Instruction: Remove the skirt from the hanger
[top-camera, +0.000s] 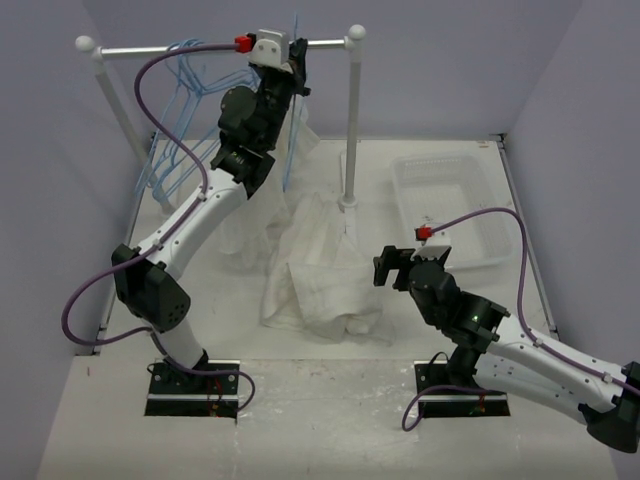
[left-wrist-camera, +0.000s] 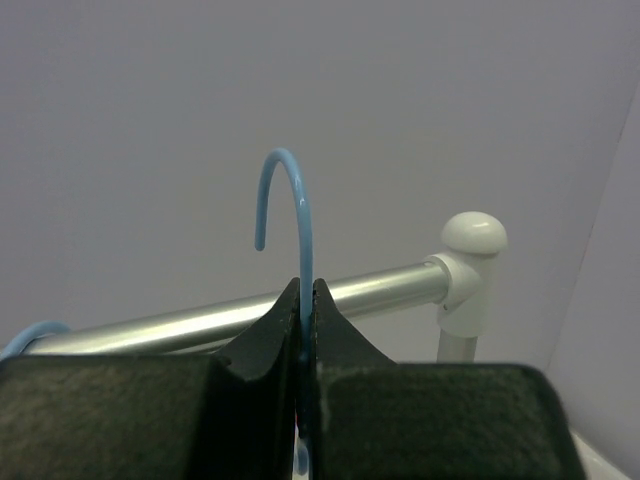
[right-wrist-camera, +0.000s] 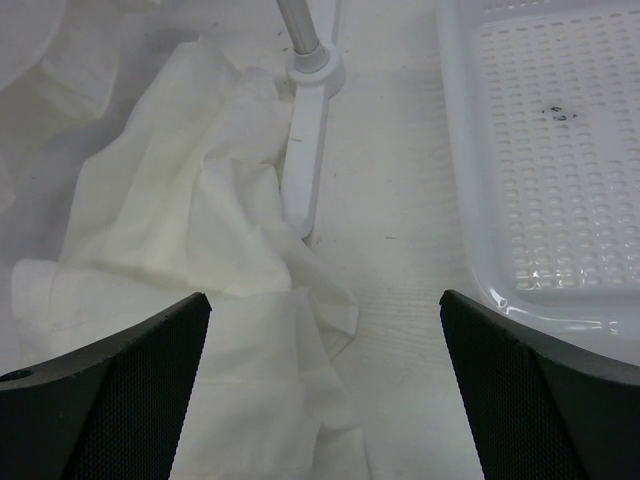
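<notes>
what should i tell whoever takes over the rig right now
Left hand: shut on the neck of the blue hanger, its hook raised above the rail.
Right hand: open and empty, low over the table beside the basket.
Skirt: seems to hang from the held hanger, below the left arm. Another white garment lies heaped on the table.
Done: hanger lifted off the rail.
Left: pull the skirt free of the hanger.

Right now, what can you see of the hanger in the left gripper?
The hanger is thin light-blue wire, held upright. Its open hook curves above the rod without bearing on it. The left gripper is shut on the stem just under the hook. Its lower part is hidden in the wrist view.
</notes>
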